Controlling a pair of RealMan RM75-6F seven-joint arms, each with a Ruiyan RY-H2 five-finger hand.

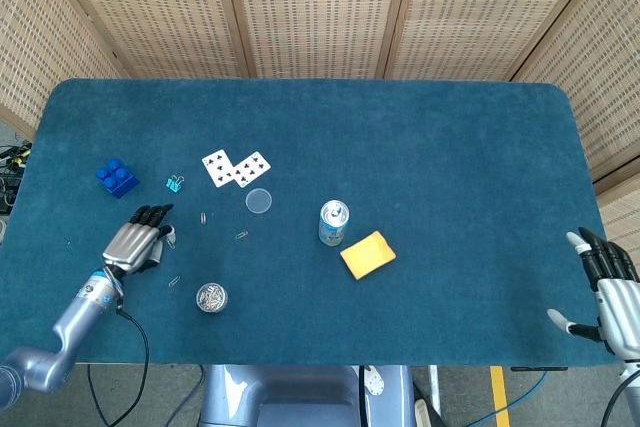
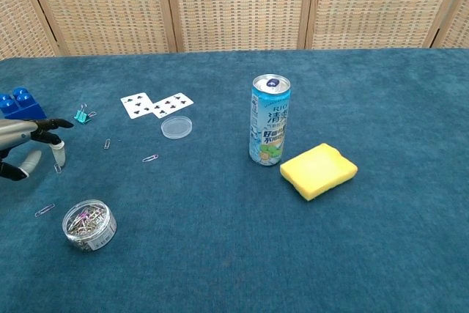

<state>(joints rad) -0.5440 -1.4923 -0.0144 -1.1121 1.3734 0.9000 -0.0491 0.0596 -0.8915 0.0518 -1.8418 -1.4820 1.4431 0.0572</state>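
At table's left edge: left hand (image 1: 136, 242) low, fingers loosely apart, empty, fingertips at a paperclip (image 2: 57, 168) lying lengthwise away. Tub (image 1: 211, 297) near, rightward. Right hand (image 1: 612, 292) open, far.

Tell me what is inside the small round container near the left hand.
The round container holds a heap of metal paper clips, some coloured. Whatever lies beneath the top layer is hidden. Its clear lid lies apart, beside the cards.

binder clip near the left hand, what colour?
Teal; the binder clip shows best in the chest view.
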